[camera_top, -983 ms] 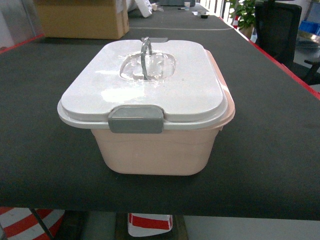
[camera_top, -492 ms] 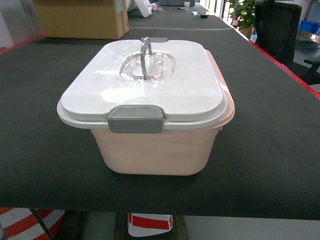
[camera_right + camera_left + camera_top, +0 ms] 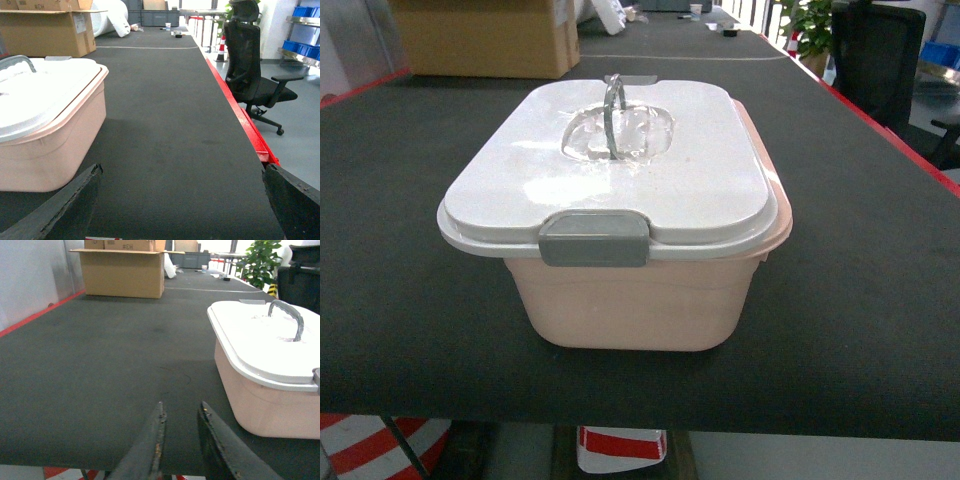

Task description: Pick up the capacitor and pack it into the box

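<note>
Your left gripper (image 3: 181,440) hangs low at the near edge of the table (image 3: 400,300), its fingers drawn close with only a narrow slit between them and nothing held; the box (image 3: 265,390) lies ahead of it and off to its right, near but not touching. Your right gripper (image 3: 182,200) is spread wide, empty, one finger at each lower corner of its view; the box (image 3: 45,145) sits ahead and to its left, about as near as it is to the other hand, so neither arm has a clear advantage.

The box stands between the two hands with its long axis running away from you; the white lid (image 3: 610,170) is seated, the grey latch (image 3: 593,240) faces you and looks closed, and the grey handle (image 3: 612,115) stands upright on top. No capacitor shows in any view; judge that you must find it and get the lid off before packing.

Beyond the left hand, well away, stands a cardboard carton (image 3: 122,272); out past the right hand, off the table's red edge, is an office chair (image 3: 250,70). Nothing lies between either hand and the box.
</note>
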Available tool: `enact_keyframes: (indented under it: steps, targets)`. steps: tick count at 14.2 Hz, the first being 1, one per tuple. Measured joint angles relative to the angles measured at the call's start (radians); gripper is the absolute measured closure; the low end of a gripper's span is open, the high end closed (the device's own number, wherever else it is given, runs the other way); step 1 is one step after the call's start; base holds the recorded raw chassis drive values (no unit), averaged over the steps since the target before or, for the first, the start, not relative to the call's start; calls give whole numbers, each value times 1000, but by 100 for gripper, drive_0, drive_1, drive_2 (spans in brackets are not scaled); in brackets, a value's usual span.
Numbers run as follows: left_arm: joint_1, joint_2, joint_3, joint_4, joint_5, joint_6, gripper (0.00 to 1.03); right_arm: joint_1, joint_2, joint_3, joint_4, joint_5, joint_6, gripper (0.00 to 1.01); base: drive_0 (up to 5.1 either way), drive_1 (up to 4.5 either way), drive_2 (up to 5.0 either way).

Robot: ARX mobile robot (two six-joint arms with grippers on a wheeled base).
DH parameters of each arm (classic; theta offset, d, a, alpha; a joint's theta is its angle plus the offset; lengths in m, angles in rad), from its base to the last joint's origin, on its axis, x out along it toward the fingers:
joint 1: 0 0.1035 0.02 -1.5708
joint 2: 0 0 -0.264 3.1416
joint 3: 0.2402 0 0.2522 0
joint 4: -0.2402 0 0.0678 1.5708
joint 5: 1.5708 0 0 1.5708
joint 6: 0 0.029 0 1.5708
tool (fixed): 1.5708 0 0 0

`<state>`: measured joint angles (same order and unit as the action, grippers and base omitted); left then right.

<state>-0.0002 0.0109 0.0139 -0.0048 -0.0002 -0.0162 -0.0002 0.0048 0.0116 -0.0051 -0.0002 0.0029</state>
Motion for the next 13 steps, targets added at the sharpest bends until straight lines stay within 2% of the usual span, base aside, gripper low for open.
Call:
enact_keyframes:
  steps: [6,7,8,13]
  targets:
    - [0,0,0,0,0,0,10,0,0,0,0,0,0,3,0,0,0]
    - [0,0,0,0,0,2,3,0,0,0,0,0,0,3,0,0,0]
    - [0,0,0,0,0,2,6,0,0,0,0,0,0,3,0,0,0]
    - [0,0,0,0,0,2,5,0,0,0,0,0,0,3,0,0,0]
